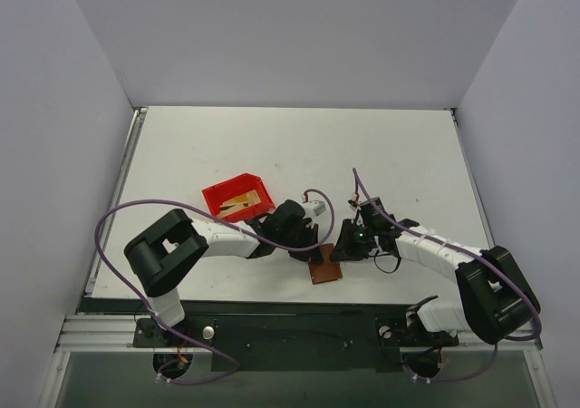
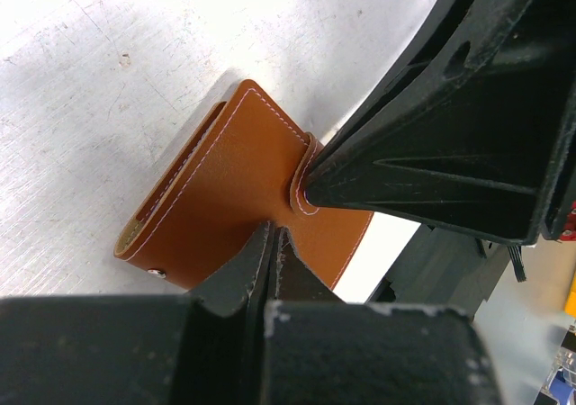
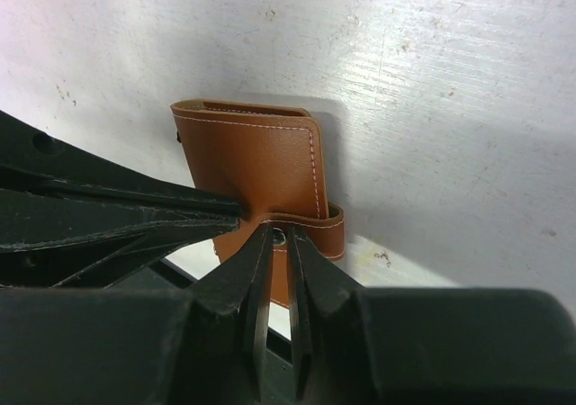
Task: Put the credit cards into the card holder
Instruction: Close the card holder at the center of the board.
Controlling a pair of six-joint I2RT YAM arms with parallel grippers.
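Looking down from the top camera, you have the white table (image 1: pixel 362 154) as the biggest thing, with both arms folded inward over its 6 o'clock edge: the left arm (image 1: pixel 222 236) comes in from 9 o'clock and the right arm (image 1: pixel 435 252) from 3 o'clock. Next in size, the red bin (image 1: pixel 216 196) sits just beside the left arm's wrist, at about 10 o'clock from where the two grippers meet. Your left gripper (image 2: pixel 273 234) is clenched, its fingertips pressed together against the middle of the card holder's cover; it may be nipping the leather, but the wrist view does not make that clear. Your right gripper (image 3: pixel 277 236) is closed to a narrow slit and is pressing down on the card holder's tab. The card holder (image 1: pixel 325 267) is brown, folded closed, and sits near the table's 6 o'clock edge, right between the two grippers. The credit cards (image 1: pixel 243 201) lie inside the red bin as gold-tan flats, well apart from the holder and too small to count from above. Smallest of all, the snap tab (image 3: pixel 329 229) curls round the holder's edge, and its metal snap shows between the right fingertips.
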